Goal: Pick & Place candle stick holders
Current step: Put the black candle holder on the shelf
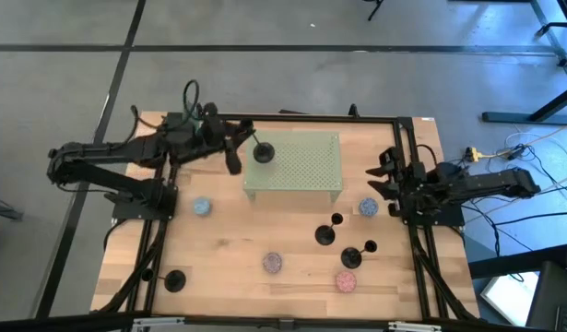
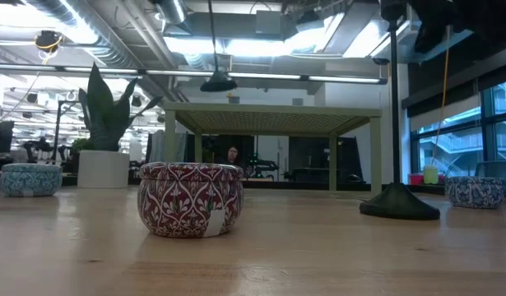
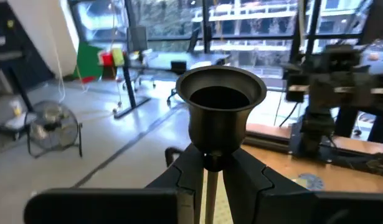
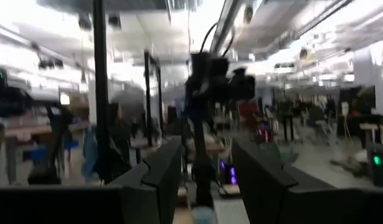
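- Overhead, the left gripper [image 1: 249, 146] is clamped on the stem of a candle stick holder [image 1: 264, 153], held over the green perforated stand [image 1: 297, 166] at its 10 o'clock corner
- Best practice, by judgement: lower it upright until the disc base rests flat, then release
- Matte black, thin stem, flared cup top [image 3: 222, 99]
- Three more holders [image 1: 327, 230] stand on the table [image 1: 218, 249]
- Right gripper [image 1: 383, 180] waits at 3 o'clock, fingers apart, empty

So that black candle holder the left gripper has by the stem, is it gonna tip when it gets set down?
Probably steady once flat: the candle holder has a wide disc base. Its cup top sits high on a thin stem, so a tilted release could topple it. The left gripper pinches only that narrow stem, so it might swivel.
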